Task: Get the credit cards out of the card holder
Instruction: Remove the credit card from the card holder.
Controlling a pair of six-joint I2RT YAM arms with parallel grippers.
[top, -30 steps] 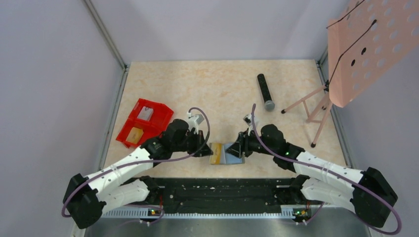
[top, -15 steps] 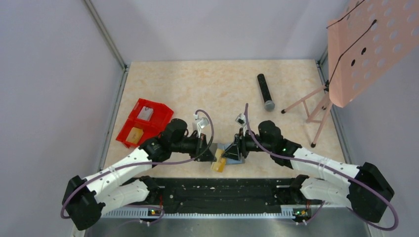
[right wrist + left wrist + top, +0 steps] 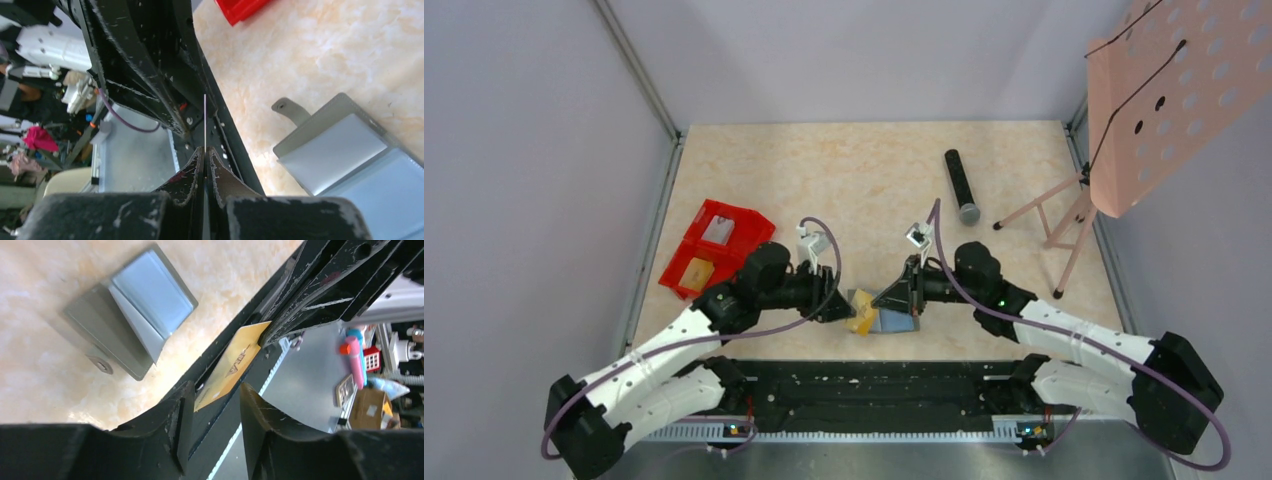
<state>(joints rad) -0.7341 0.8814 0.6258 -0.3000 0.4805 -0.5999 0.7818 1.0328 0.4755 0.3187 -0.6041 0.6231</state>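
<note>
The card holder [image 3: 894, 322] lies open on the table near the front edge, its pale blue-grey panels up, also seen as the card holder [image 3: 135, 325] and the card holder [image 3: 345, 150]. A gold credit card [image 3: 861, 317] hangs just left of it. My right gripper [image 3: 879, 303] is shut on that card, which appears edge-on as a thin line, the card [image 3: 205, 120], above the right gripper [image 3: 205, 149]. My left gripper [image 3: 215, 390] is open, with the near end of the gold card [image 3: 232, 365] lying loose between its fingers. In the top view the left gripper [image 3: 837, 306] is just left of the card.
A red two-compartment bin [image 3: 716, 248] sits at the left with a grey item and a yellow item inside. A black microphone [image 3: 961, 186] lies at the back right. A pink perforated stand [image 3: 1164, 100] on thin legs occupies the right side. The black base rail [image 3: 874, 385] runs along the near edge.
The left gripper has opened and let go of the gold card. The right gripper has shut on the card. The card has lifted a little off the front edge.
</note>
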